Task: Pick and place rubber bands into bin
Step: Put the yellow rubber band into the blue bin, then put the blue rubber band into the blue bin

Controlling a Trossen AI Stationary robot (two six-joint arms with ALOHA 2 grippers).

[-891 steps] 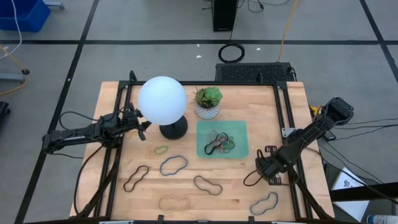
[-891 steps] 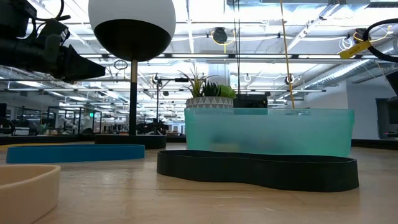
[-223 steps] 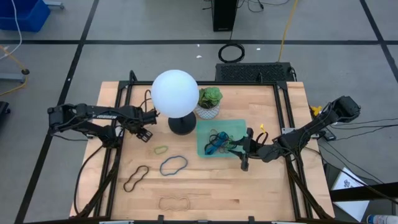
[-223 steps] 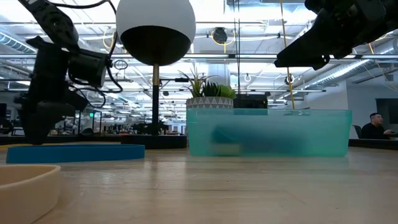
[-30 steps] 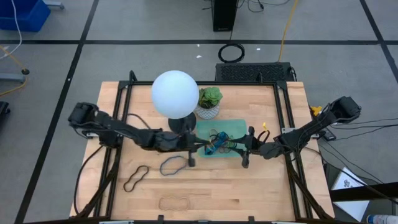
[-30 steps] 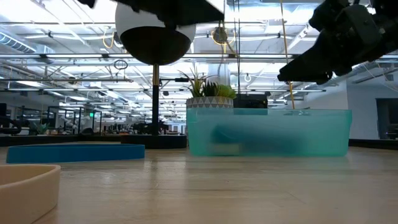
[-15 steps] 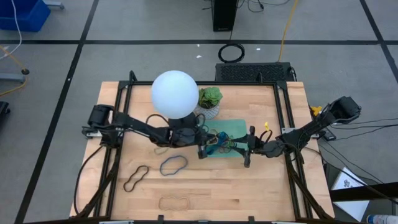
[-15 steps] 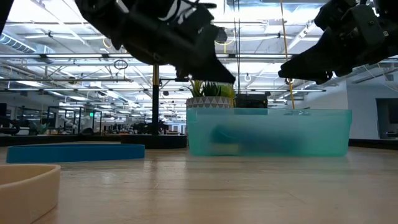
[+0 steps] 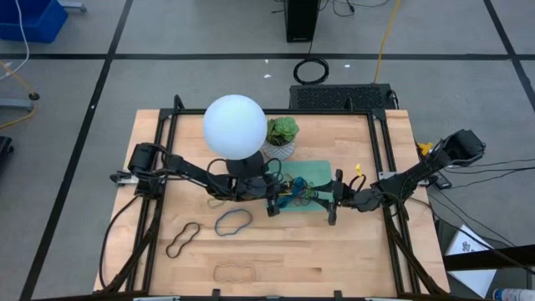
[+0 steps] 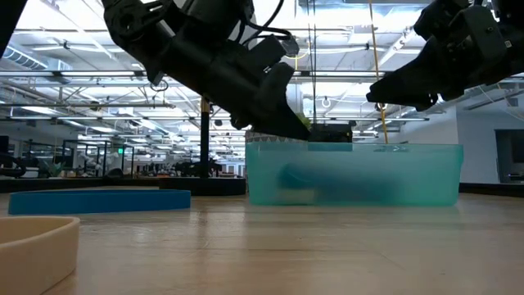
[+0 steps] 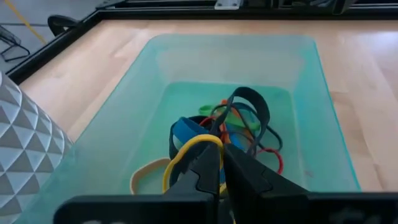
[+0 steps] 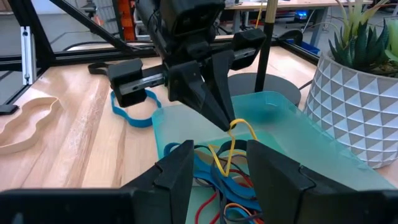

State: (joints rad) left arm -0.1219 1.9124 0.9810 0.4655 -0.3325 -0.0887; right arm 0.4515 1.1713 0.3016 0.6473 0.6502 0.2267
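Note:
The mint-green bin (image 9: 322,172) sits mid-table with a heap of rubber bands (image 11: 239,127) inside. My left gripper (image 11: 222,153) reaches over the bin's left part, shut on a yellow rubber band (image 12: 234,139). My right gripper (image 12: 222,157) hovers open over the bin's right side, nothing between its fingers. On the bare table lie a blue band (image 9: 233,221), a brown band (image 9: 182,239) and a tan band (image 9: 234,272). My left gripper pinches the yellow band's upper bend (image 11: 208,139) between its two fingertips. The fingers slant down into the bin from the table's left. The band hangs slack below them as a narrow loop, its lower end (image 12: 225,165) down among the bands in the bin.
A lamp with a white globe (image 9: 235,125) stands on a black base just left of the bin. A small white plant pot (image 9: 280,140) stands behind the bin. Black frame rails (image 9: 159,167) run along the table's left and right sides.
My left gripper, now holding the yellow band, has moved toward the table's right edge and sunk down from left of the lamp base to just over the bin's left part. The band now hangs into the bin.

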